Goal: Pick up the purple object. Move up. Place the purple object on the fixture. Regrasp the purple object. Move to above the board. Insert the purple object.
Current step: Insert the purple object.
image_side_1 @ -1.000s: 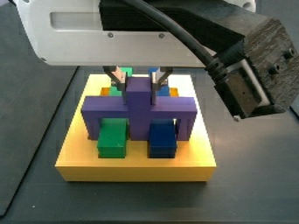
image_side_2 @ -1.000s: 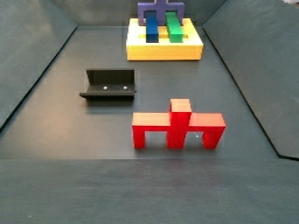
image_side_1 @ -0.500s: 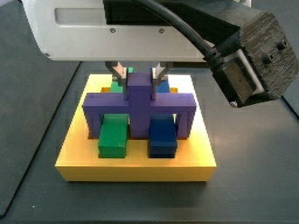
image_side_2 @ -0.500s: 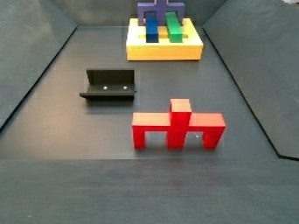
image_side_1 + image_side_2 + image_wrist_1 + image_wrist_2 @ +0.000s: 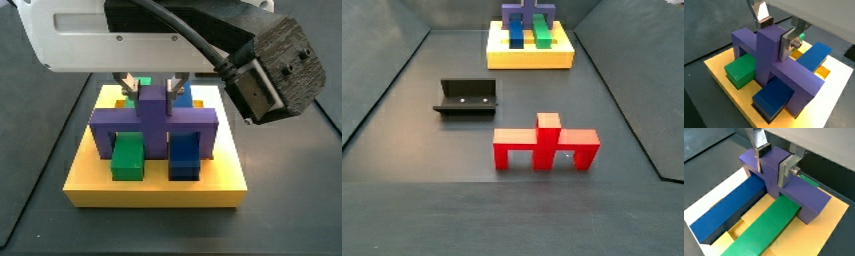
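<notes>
1. Compared with a second ago, the gripper (image 5: 155, 84) and its large white-and-black mount sit at about the same height in a side view, with the dark camera block shifted slightly to the left; the purple object (image 5: 154, 122) stays seated on the board (image 5: 158, 184).
2. Seen in both wrist views, the fingers (image 5: 761, 12) are flat silver plates on either side of the purple object's upright stem (image 5: 771, 172); the plates look close against it or barely off it, and I cannot tell whether they pinch it.
3. On the board (image 5: 827, 237), the purple object's wide bridge spans across the green bar (image 5: 769, 231) and the blue bar (image 5: 725, 210), with its legs down at the board's outer edges.
4. From a side view, the green bar (image 5: 128, 155) lies at 7 o'clock of the stem and the blue bar (image 5: 186, 156) at 5 o'clock, both running under the bridge toward the board's near edge.
5. At 12 o'clock in a side view, the board (image 5: 529, 58) stands on the dark floor with the purple object (image 5: 528, 11) on top; the gripper itself is cut off above the frame there.
6. Well apart from the board, the fixture (image 5: 468, 98) sits toward 9 o'clock of the floor's middle.
7. A red piece (image 5: 545, 146) of similar shape stands upright at about 5 o'clock of the fixture, near it but not touching.
</notes>
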